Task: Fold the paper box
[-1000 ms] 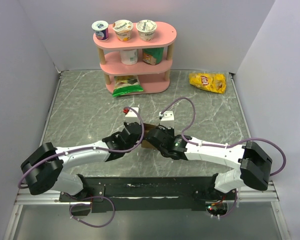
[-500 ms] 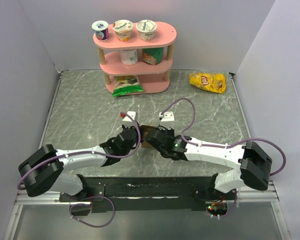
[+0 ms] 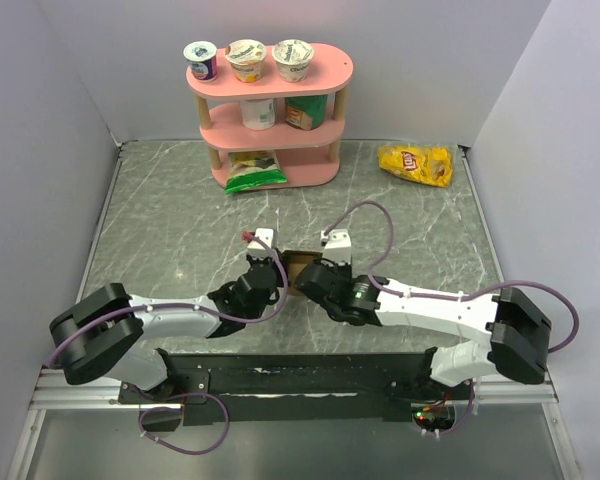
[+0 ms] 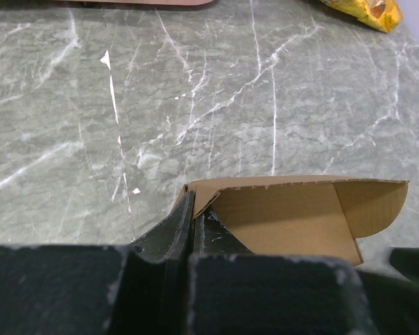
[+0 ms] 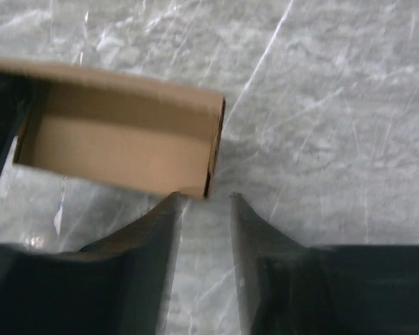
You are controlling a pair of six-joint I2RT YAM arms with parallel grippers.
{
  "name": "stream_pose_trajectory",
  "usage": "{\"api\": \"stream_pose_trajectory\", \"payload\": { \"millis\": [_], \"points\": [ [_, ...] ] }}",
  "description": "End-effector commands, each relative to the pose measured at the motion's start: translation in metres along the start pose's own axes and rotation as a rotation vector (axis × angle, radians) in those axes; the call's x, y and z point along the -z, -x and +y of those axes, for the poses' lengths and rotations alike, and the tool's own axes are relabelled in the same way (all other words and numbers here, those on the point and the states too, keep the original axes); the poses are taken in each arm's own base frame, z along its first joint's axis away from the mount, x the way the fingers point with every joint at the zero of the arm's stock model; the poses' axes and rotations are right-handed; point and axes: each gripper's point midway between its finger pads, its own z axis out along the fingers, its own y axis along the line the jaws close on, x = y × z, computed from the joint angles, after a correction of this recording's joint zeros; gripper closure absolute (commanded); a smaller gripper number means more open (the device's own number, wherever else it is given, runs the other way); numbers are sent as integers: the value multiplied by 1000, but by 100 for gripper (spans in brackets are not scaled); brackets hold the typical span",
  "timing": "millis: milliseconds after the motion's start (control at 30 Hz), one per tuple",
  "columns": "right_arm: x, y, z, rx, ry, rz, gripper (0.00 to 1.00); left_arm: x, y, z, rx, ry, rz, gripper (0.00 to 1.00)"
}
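One paper box (image 4: 286,216) was held above the table (image 3: 170,220). Of two end effectors, the left end effector (image 4: 193,220) pinched its wall; the right end effector (image 5: 204,209), slightly spread, sat just beside it.

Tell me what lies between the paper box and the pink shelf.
Nothing stands there. Only bare marble tabletop runs from the paper box up to the pink shelf. The left wrist view shows it plainest.

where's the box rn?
The box is held near the table centre in the top view, between the left claw and right claw, nearer than the pink shelf.
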Motion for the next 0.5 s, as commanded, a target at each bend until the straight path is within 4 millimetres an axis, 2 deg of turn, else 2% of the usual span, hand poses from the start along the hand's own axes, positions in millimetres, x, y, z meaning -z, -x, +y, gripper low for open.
{"api": "stream_pose_trajectory", "payload": {
  "millis": [0,67,167,267,300,367,400,467],
  "points": [
    [21,-1,-11,-11,23,-9,40,11,-64,28,-190,50,206,99],
    [30,2,-16,-41,34,-22,29,10,-63,25,-204,37,198,99],
    [43,5,-28,-70,38,-40,21,10,-67,23,-229,29,200,99],
    [55,18,-35,-126,76,-72,18,10,-69,22,-255,28,196,99],
    [61,28,-36,-158,101,-96,18,11,-69,21,-258,24,191,99],
    [64,41,-28,-183,165,-104,18,13,-71,20,-276,20,183,99],
    [60,53,-33,-229,163,-107,18,14,-72,21,-281,20,182,99],
    [53,70,-29,-258,200,-120,19,16,-74,20,-289,20,178,99]
  ]
}}
